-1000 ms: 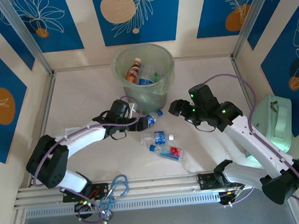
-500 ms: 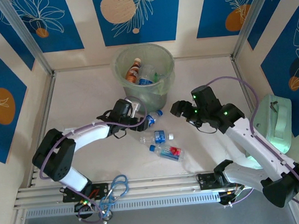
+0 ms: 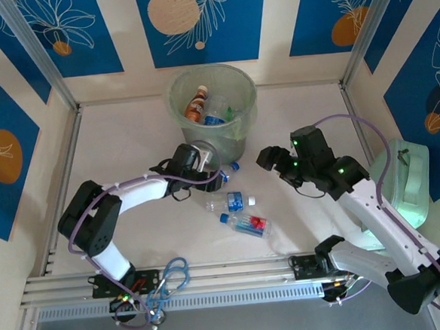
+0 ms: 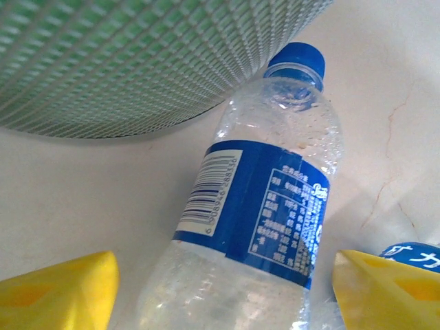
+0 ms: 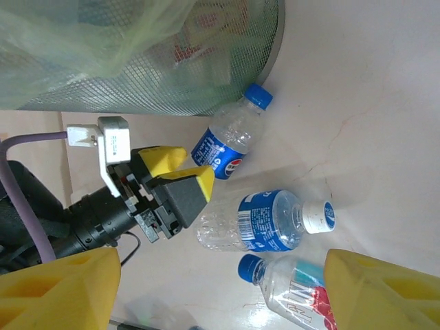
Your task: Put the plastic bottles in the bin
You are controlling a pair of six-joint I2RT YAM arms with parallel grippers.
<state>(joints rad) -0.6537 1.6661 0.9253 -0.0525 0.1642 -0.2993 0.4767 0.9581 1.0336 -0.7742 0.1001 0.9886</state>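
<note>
Overhead, the pale veined table (image 3: 121, 149) sits between cream walls (image 3: 124, 36) with blue panels (image 3: 225, 21), the bin (image 3: 237, 137) near its far edge. Left gripper (image 4: 223, 268) spreads astride a blue-labelled bottle (image 4: 268, 206) beside the bin; right gripper (image 5: 223, 256) hangs spread, empty, near two mid-table bottles (image 5: 275, 220).

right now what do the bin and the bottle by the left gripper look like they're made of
Bin: metal mesh, probably, lined with a translucent pale-green plastic bag; bottles inside show through its grid-textured wall. Blue-labelled bottle: thin clear glossy plastic by the look, droplets inside, printed blue label, blue cap.
</note>
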